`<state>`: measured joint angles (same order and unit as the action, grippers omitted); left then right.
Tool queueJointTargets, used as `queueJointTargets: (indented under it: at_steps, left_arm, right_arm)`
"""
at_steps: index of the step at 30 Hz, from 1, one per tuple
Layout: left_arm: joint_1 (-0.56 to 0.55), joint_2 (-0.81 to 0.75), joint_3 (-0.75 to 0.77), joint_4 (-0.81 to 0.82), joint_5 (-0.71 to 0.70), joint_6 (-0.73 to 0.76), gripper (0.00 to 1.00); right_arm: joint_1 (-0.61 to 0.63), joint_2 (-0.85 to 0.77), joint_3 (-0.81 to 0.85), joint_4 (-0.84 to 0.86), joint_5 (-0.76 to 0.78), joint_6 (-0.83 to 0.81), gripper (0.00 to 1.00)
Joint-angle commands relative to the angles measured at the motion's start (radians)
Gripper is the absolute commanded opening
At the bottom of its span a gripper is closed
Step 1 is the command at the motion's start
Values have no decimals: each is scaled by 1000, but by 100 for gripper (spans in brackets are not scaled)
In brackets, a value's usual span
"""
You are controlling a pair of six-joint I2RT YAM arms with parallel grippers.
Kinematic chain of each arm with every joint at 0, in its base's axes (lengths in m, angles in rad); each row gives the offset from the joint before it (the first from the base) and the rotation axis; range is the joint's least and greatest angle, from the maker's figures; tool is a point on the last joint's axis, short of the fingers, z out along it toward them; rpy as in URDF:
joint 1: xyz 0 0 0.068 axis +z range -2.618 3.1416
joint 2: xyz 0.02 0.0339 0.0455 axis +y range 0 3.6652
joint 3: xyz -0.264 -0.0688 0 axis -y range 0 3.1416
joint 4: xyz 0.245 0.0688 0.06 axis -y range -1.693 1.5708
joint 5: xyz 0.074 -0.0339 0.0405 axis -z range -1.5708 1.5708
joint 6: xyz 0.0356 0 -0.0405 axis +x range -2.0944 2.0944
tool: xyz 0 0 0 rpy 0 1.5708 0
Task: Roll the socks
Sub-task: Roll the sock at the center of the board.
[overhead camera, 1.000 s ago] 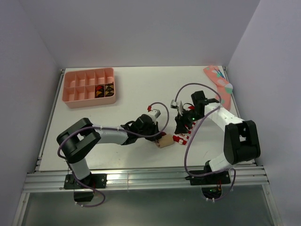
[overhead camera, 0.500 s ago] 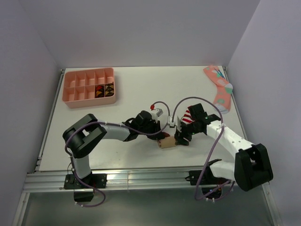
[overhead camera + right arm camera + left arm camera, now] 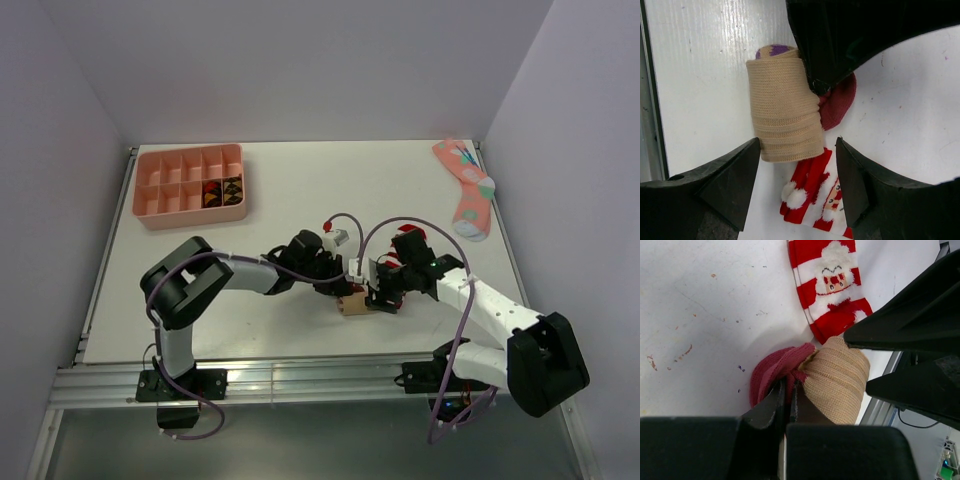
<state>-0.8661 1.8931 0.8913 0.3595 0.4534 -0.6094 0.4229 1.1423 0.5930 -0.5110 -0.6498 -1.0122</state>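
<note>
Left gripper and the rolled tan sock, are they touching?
Touching. The left wrist view shows the left gripper pinched shut on the dark red end of the tan sock, with fabric caught between its fingers.

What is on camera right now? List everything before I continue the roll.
tan sock: one, tan with a dark red end, rolled up, near table edge between the arms
striped sock: one, red and white with Santa face, flat, against the roll
pink sock: one, pink with teal pattern, far right corner
tray: one, salmon pink, far left; dark items in two compartments, too small to identify
table: one, white
left arm: black and white, jaws shut on the tan sock's red end
right arm: black and white, jaws open over both socks
</note>
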Motion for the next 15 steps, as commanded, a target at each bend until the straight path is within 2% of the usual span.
queueJointTargets:
  at_steps: [1,15]
  left_arm:
    - [-4,92,-52,-234,-4,68,0]
    - [24,129,-31,-252,70,85,0]
  right_arm:
    - [33,3,-19,57,22,-3,69]
    - [149,23,-68,132,101,44,68]
